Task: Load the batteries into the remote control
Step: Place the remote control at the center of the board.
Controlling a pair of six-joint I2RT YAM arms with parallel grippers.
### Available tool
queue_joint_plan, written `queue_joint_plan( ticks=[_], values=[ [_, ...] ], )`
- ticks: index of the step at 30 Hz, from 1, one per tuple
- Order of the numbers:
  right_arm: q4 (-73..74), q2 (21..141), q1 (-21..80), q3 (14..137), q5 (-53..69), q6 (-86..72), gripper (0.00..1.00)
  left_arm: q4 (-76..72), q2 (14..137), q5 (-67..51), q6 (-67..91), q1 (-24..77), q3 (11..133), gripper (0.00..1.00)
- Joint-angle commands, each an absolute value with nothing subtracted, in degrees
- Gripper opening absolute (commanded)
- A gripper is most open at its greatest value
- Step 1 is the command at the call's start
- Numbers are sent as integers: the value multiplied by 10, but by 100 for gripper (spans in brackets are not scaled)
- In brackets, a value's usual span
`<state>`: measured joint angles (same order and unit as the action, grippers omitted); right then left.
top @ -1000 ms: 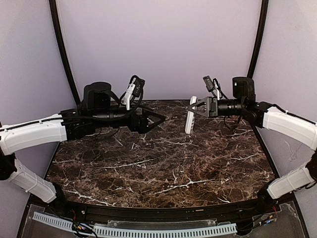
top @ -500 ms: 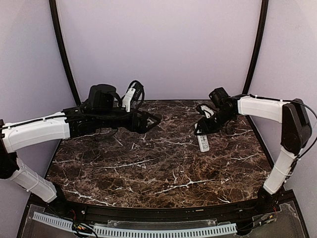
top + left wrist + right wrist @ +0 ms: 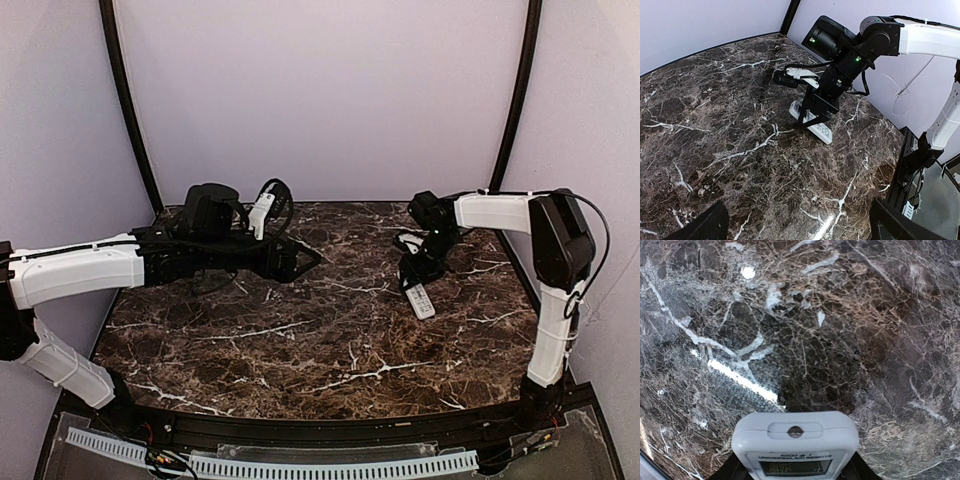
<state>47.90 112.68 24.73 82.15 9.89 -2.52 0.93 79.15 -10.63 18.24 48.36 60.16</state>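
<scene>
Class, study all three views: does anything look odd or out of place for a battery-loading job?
No batteries show in any view. The right hand grips the remote control with its screen and buttons facing up, so the back, where batteries would go, is turned away from every camera.

My right hand [image 3: 419,274] is clamping the far end of the remote control [image 3: 421,302], closing off any approach from behind it. Left of the remote, the desk [image 3: 300,340] is stretching open as far as my left hand [image 3: 305,260], hanging spread wide. Nearer than the remote, open marble is running on. Right of it, my right arm is standing along the desk edge.
</scene>
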Motion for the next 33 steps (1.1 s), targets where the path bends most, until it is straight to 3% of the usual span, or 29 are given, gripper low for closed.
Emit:
queue_joint_plan(
  ticks=[1, 10, 26, 33],
  values=[
    [499, 1149, 238, 839, 76, -15, 30, 3, 775, -100, 181, 479, 591, 99],
    [507, 1184, 232, 862, 58, -22, 44, 2, 775, -96, 179, 480, 583, 99],
    [519, 1234, 231, 904, 57, -42, 48, 2, 769, -99, 182, 480, 571, 99],
    [520, 1232, 231, 899, 71, -42, 61, 3, 767, -97, 180, 479, 569, 99]
  ],
)
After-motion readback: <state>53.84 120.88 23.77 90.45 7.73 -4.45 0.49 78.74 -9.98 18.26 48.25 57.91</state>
